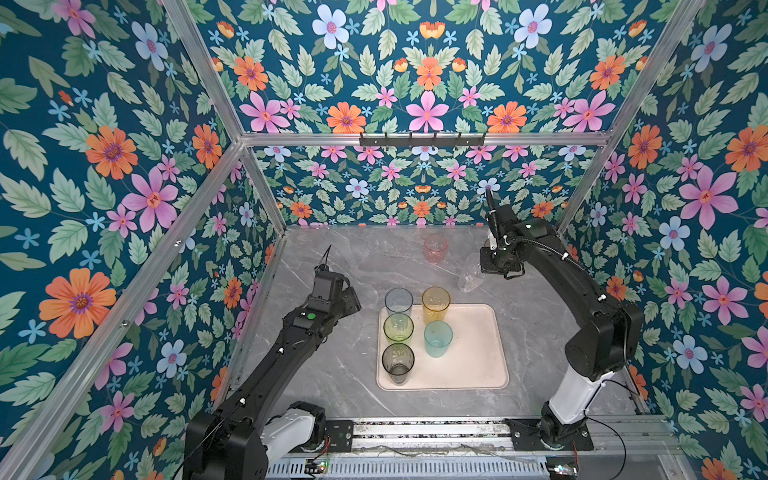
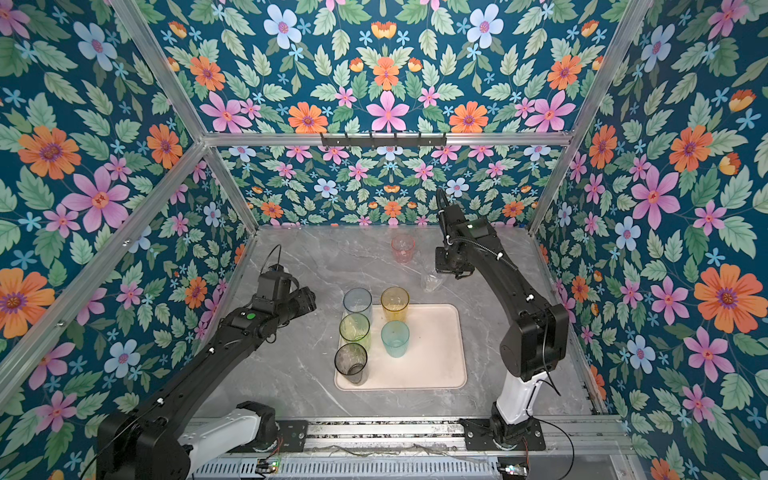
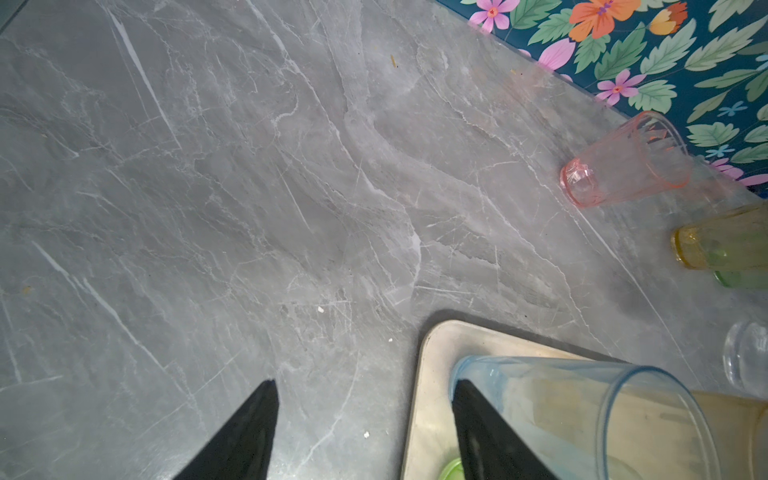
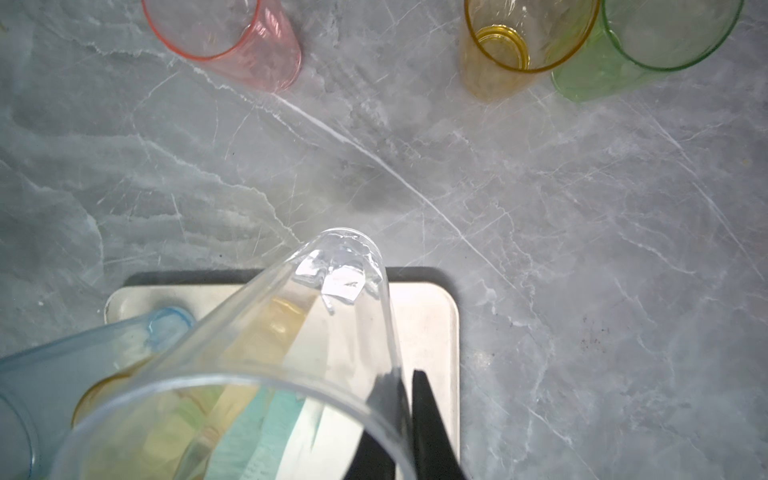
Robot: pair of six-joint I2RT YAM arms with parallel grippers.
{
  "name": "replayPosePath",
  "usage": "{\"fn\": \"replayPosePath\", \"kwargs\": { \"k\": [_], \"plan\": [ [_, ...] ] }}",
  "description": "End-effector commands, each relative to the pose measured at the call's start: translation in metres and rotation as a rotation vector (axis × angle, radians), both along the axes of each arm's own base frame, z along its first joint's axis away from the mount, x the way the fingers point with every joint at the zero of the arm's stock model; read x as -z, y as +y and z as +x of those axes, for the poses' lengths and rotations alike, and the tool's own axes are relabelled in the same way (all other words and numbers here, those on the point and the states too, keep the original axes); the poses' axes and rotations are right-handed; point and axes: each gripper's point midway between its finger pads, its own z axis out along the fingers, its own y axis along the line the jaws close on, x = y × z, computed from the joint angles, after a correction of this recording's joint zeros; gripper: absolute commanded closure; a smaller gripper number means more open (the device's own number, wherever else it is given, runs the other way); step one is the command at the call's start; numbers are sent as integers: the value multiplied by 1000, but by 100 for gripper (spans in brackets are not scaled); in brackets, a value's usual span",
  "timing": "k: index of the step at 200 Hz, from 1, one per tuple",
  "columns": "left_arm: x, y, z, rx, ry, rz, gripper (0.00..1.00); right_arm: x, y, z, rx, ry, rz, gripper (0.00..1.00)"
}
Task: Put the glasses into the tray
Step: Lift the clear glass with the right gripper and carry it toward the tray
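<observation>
Five tumblers [image 1: 438,338] occupy the tray [image 1: 478,361]; right pincer [image 4: 401,376] grips clear tumbler [image 4: 332,316], left pincer [image 3: 365,382] gapes.

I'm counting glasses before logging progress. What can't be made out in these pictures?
The short amber glass and short green glass: absent from both top views, seemingly behind the right arm; wrist views' edges cut them off.
The right gripper: fingertips covered by its wrist in top views.

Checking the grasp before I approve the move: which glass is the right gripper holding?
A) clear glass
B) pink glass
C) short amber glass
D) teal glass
A: in the right wrist view the right gripper pinches the wall of the clear glass at its rim, one finger inside, one outside.
</observation>
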Motion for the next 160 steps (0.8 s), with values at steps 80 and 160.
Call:
{"fn": "replayPosePath", "kwargs": {
  "k": [80,160],
  "plan": [
    [-15,-6,-4,50,-26,-22,31,-8,-2,-97,-21,33,-78,96],
    [-14,-6,-5,77,-45,0,30,6,12,-155,-89,60,-151,96]
  ]
}}
